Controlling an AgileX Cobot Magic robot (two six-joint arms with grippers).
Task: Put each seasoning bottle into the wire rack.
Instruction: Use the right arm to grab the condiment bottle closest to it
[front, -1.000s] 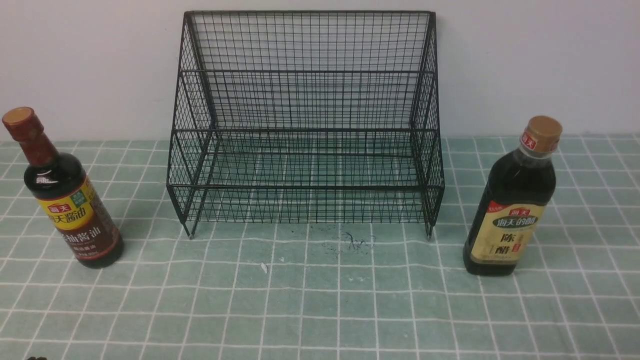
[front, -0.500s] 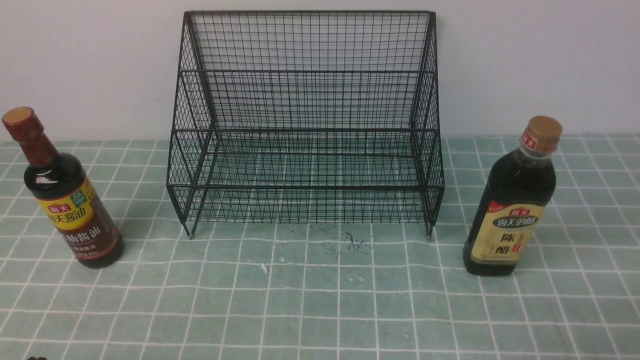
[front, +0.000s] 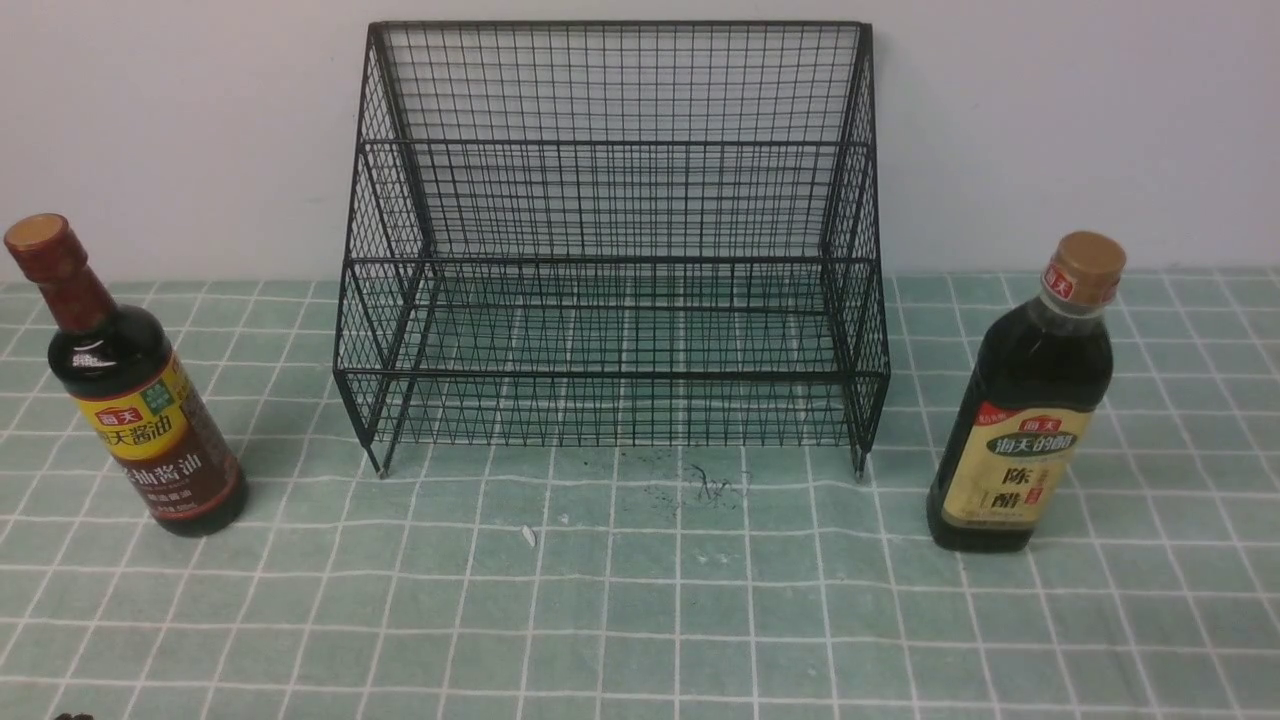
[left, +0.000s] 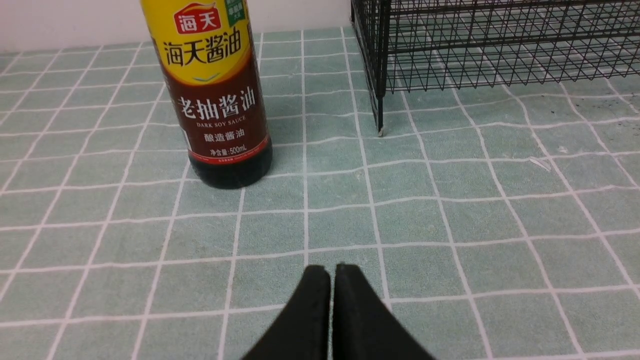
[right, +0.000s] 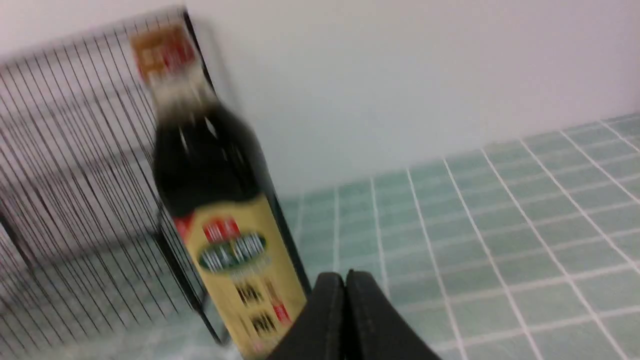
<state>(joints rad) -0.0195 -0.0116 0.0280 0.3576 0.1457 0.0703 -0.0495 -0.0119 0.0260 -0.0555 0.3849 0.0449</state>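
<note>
Black fingertips of the left gripper (left: 329, 270) meet, clenched on nothing; those of the right gripper (right: 349, 276) likewise, nothing between them. Outward from the left hand: dark soy sauce bottle (front: 160, 440), upright on the tiled-pattern tabletop (front: 640, 600), left of the wire rack (front: 612, 374), apart from it. Outward from the right hand: vinegar bottle (front: 1030, 400), upright to the right of the rack, also apart.

Step in hand, by my reading: the approach; neither bottle is racked. Next move calls for parting the jaws, then reaching round a bottle's body, clear of the rack's sides.

Orientation: both long axes run vertical, caps up. Soy label and vinegar label face the robot's side. The rack's open, stepped front faces the same way; its long axis runs left to right.
</note>
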